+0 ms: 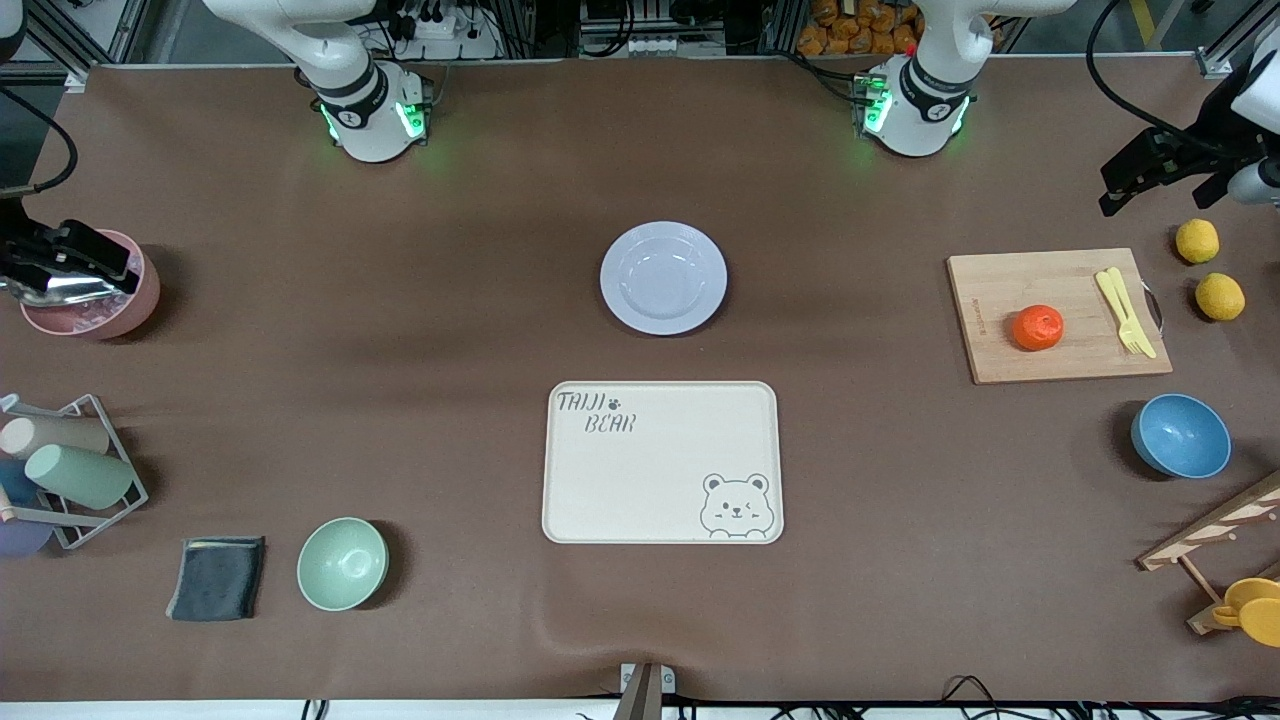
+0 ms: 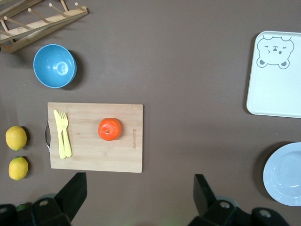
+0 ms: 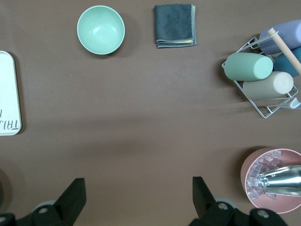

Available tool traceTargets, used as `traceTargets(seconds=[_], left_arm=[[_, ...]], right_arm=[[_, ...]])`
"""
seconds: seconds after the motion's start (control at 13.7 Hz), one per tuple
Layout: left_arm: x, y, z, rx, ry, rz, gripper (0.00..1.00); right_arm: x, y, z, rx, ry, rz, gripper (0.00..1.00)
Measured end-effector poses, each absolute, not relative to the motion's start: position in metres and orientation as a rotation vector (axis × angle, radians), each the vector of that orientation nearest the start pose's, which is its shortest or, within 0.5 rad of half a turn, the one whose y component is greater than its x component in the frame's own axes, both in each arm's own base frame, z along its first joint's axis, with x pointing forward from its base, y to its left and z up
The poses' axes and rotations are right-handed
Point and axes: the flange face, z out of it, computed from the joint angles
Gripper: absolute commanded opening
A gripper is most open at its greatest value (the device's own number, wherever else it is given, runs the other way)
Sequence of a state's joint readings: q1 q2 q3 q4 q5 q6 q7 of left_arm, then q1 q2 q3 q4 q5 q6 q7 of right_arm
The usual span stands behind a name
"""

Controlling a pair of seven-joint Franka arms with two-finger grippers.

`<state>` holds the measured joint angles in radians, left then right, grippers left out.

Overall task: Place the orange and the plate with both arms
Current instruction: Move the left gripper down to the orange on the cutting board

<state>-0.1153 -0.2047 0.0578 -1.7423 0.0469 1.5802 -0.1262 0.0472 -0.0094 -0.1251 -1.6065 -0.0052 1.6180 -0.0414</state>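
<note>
The orange (image 1: 1037,327) sits on a wooden cutting board (image 1: 1000,290) toward the left arm's end of the table. It also shows in the left wrist view (image 2: 109,129). The pale lavender plate (image 1: 625,300) lies empty at mid-table, farther from the front camera than the cream bear-print tray (image 1: 661,500). The plate's edge shows in the left wrist view (image 2: 287,174). My left gripper (image 1: 1130,185) hangs open and empty over the table by the board and lemons; its own view shows it too (image 2: 139,197). My right gripper (image 1: 70,255) is open and empty over a pink bowl (image 1: 145,300).
Yellow cutlery (image 1: 1125,310) lies on the board. Two lemons (image 1: 1197,240) (image 1: 1220,296), a blue bowl (image 1: 1150,450) and a wooden rack (image 1: 1215,525) are at the left arm's end. A green bowl (image 1: 310,590), grey cloth (image 1: 217,577) and cup rack (image 1: 120,470) are at the right arm's end.
</note>
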Motion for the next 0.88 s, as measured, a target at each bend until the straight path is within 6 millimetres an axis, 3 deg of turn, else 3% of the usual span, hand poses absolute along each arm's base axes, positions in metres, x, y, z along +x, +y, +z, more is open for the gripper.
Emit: traceTargets(seconds=[0.29,0.44,0.66,0.88], left_arm=[[0.49,-0.012,0.652,-3.106,-0.131,-0.023,1.0],[0.497,0.002,0.641,-3.099,-0.177,0.037,1.0],[0.515,0.029,0.59,-3.082,-0.258,0.167,1.0],[0.524,0.037,0.516,-3.082,-0.273,0.155,1.0]], right_arm=[[0.554,-0.044,0.617,-3.146,0.058,-0.032,1.0],[0.554,-0.045,0.617,-3.146,0.058,-0.032,1.0],[0.554,-0.045,0.617,-3.146,0.059,-0.032,1.0],[0.554,-0.045,0.617,-3.146,0.059,-0.032,1.0]])
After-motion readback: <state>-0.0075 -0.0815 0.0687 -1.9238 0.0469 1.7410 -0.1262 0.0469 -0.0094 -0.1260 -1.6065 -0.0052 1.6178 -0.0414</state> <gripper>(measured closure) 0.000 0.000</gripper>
